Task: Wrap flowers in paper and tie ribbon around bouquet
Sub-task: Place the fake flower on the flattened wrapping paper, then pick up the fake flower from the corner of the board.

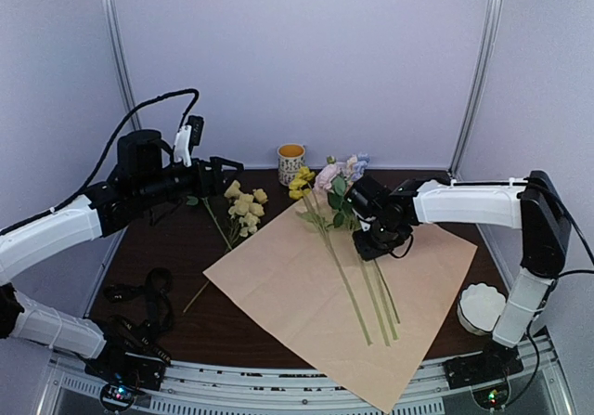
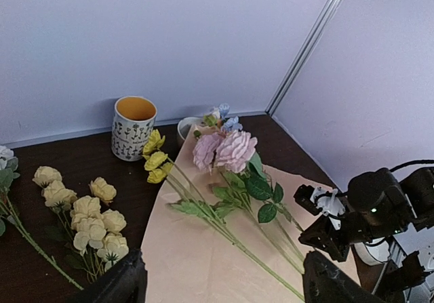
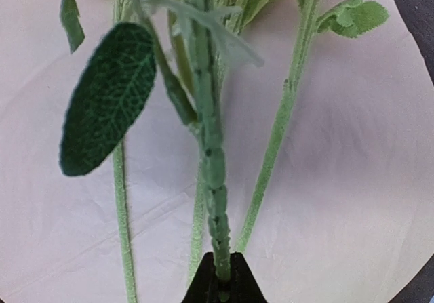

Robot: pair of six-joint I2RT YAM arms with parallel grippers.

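Flowers (image 1: 332, 197) lie on paper (image 1: 306, 294), blooms in yellow, pink and pale blue pointing to the far side, long green stems running down toward the near edge. Paper is spread flat on dark table (image 1: 186, 257), peach-pink face up, one corner hanging over the near edge. Blooms rest at the paper's far corner.

Right gripper (image 1: 367, 246) is low over the stems about mid-length. In the right wrist view its black fingertips (image 3: 219, 291) are pinched tight on one green stem, with three other stems lying loose on the paper beside it and a dark leaf on the held stem. So the jaws are closed with a stem of the flowers between them.

Left gripper (image 1: 227, 169) is raised above the table's far left, well apart from the paper. The left wrist view shows its two fingers (image 2: 125, 283) spread wide with nothing between them, looking down on the paper edge.

Second bunch of cream flowers (image 1: 243, 206) lies on the bare table just left of the paper. Patterned mug (image 1: 290, 162) stands at the back near the blooms. White scalloped stack (image 1: 480, 305) sits at the near right, just off the paper. Dark tangle (image 1: 148, 294) lies near the left arm base; cannot tell whether it is ribbon or cable
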